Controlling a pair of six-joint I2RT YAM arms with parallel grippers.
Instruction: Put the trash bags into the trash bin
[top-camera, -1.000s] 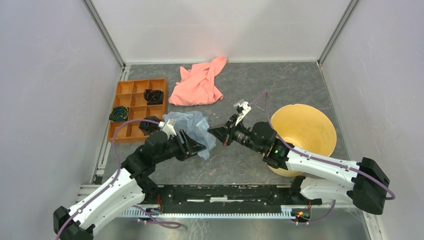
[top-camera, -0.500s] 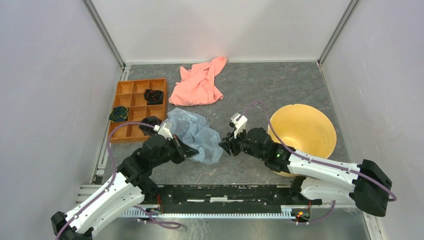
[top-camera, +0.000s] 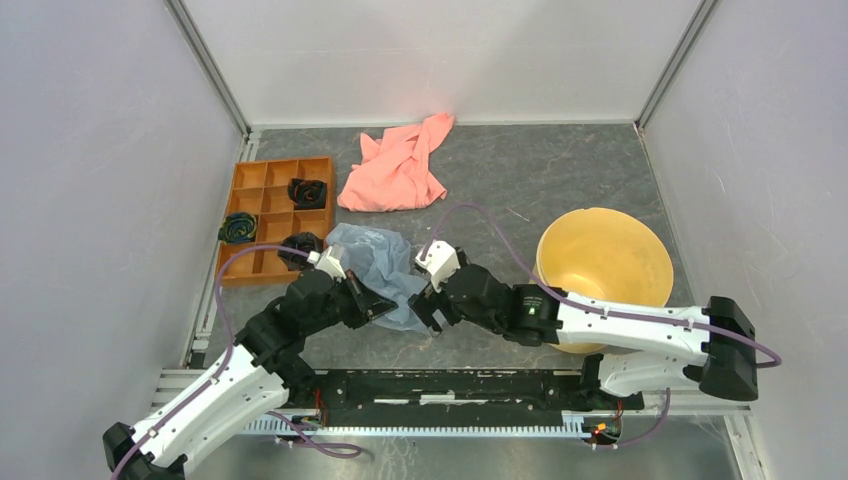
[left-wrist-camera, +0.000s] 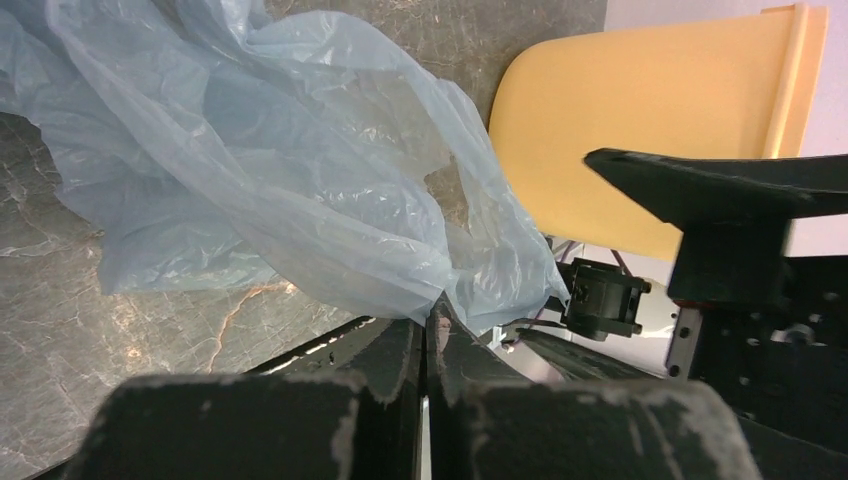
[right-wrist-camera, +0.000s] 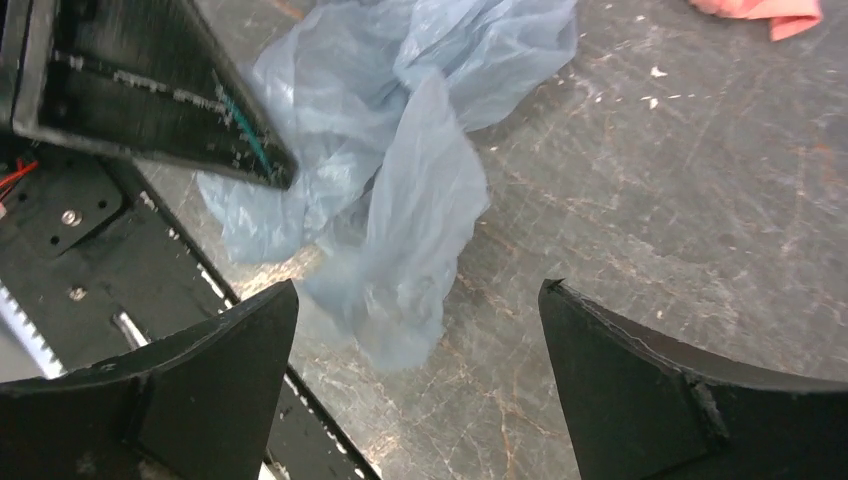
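The trash bag (top-camera: 385, 268) is crumpled pale blue film lying on the table left of centre. My left gripper (top-camera: 388, 304) is shut, pinching the near edge of the trash bag (left-wrist-camera: 280, 180) between its fingertips (left-wrist-camera: 430, 315). My right gripper (top-camera: 427, 306) stands open just right of the left one, low over the bag's near right edge. The film (right-wrist-camera: 400, 170) hangs ahead of its wide-apart fingers (right-wrist-camera: 418, 290), touching neither. The trash bin (top-camera: 600, 213), a round yellow bucket, stands upright at the right, behind the right arm, and shows beyond the bag as a yellow wall (left-wrist-camera: 640, 130).
A salmon-pink cloth (top-camera: 400, 165) lies at the back centre. An orange compartment tray (top-camera: 262, 203) with dark items sits at the left. The black mounting rail (top-camera: 450, 385) runs along the near edge. White walls close in both sides and the back.
The left gripper has shut on the bag's edge. The right gripper has opened wide and moved down and a little nearer, beside the left gripper. The bag has spread out somewhat.
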